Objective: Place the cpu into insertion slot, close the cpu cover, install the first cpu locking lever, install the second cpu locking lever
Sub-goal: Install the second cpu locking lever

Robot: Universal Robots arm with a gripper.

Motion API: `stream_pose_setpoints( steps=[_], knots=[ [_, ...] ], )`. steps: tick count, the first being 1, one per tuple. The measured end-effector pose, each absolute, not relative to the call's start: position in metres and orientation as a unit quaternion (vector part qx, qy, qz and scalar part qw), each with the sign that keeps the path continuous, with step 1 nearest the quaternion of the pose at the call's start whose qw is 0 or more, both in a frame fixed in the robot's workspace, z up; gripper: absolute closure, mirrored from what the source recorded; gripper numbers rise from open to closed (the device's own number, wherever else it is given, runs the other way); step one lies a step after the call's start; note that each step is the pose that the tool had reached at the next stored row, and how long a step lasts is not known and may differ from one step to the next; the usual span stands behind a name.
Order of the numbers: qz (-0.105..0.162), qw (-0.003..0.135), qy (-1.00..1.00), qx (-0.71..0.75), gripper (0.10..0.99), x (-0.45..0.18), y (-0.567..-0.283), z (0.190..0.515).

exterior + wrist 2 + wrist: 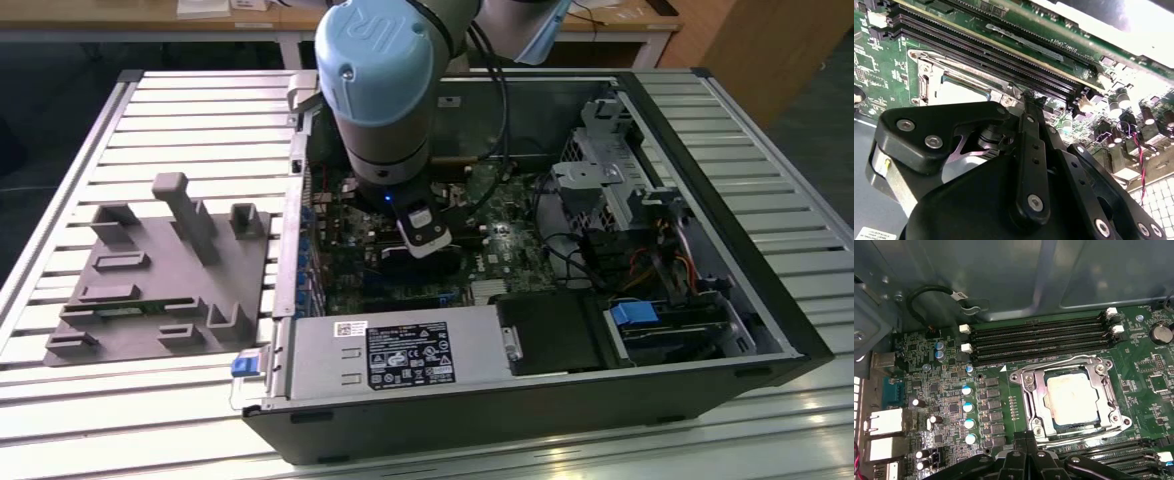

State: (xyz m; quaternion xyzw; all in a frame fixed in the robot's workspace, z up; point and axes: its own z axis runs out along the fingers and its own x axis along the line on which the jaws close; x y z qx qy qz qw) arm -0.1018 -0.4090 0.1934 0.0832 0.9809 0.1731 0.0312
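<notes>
Hovering low over the motherboard (944,395) inside the open computer case (747,330), the gripper (1026,437) has its fingers pressed together, nothing between them. In the first wrist view the cpu (1073,396) sits seated in the insertion slot (1054,422), with the cpu cover (1035,390) lying flat around it. Memory slots (1039,337) run just beside the socket. A grey fixture block (160,270) rests on the slatted bench (120,400), right beside the case.
</notes>
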Motion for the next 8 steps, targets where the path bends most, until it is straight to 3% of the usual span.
stream_pose_setpoints(
  steps=[8],
  knots=[
    [0.168,0.032,0.982,0.083,0.980,-0.1018,-0.4051,0.1937]
  ],
)
